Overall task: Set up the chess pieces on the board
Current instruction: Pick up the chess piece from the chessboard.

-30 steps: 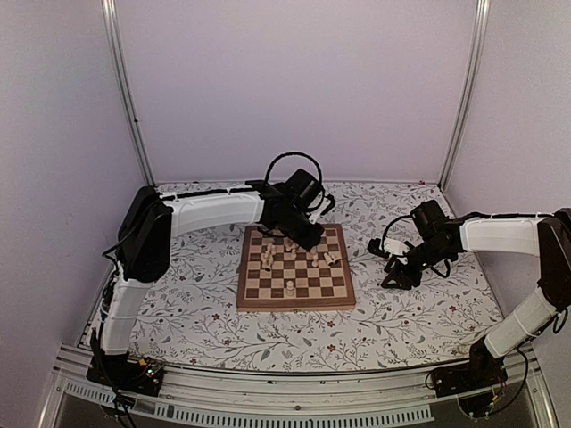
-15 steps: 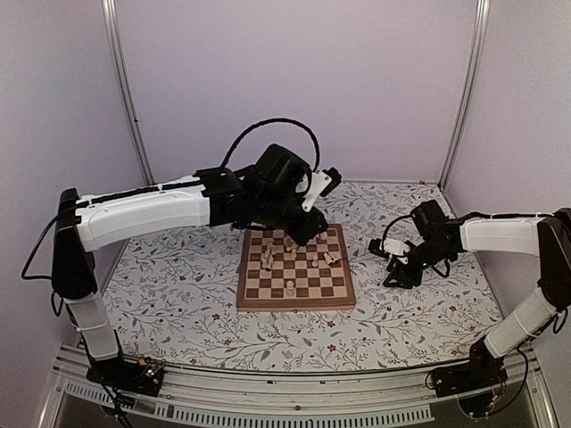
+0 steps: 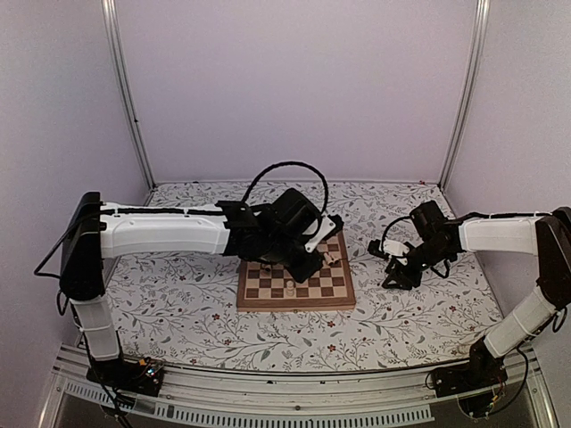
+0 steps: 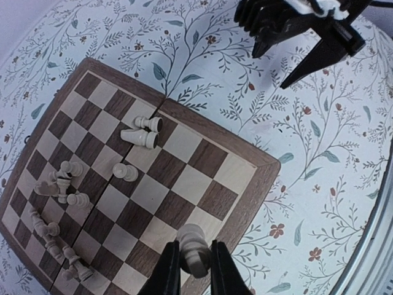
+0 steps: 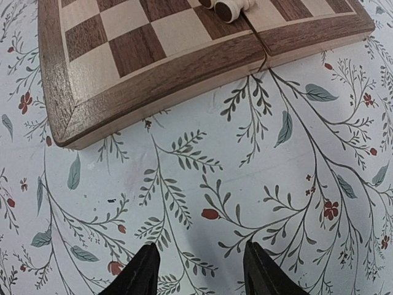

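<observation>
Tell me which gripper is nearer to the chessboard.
Left. The left gripper hangs over the board, shut on a chess piece. The right gripper sits off the board, open over the floral cover beside its right edge.

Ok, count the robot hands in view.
2: left hand over the board, shut on a chess piece; right hand open over the floral cover beside the board.

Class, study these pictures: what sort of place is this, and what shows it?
Probably a robotics lab enclosure, not a home: plain walls framed by metal posts, two robot arms bolted to a metal rail, and a chessboard staged on a floral table cover.
</observation>
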Action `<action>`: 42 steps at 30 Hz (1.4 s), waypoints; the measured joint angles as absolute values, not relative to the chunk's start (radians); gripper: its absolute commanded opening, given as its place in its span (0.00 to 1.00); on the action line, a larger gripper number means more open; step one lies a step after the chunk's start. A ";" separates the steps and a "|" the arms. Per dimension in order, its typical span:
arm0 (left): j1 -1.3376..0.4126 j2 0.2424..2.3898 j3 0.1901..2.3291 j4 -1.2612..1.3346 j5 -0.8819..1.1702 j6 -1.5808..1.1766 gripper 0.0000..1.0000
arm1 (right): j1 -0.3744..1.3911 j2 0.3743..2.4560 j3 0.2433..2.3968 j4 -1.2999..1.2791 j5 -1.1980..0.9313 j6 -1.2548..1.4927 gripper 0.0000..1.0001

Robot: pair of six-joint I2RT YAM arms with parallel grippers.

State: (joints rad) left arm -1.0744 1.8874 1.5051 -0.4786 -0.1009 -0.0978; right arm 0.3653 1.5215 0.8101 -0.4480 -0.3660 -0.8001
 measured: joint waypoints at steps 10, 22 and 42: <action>-1.072 1.942 1.503 -0.448 -0.067 -0.108 0.11 | 0.365 1.491 0.838 -0.493 -0.473 -0.792 0.47; -0.989 1.887 1.516 -0.376 0.047 -0.171 0.12 | 0.397 1.322 1.024 -0.546 -0.768 -0.733 0.52; -0.988 1.774 1.509 -0.257 0.225 -0.283 0.14 | 0.563 1.483 1.174 -0.503 -0.796 -0.645 0.45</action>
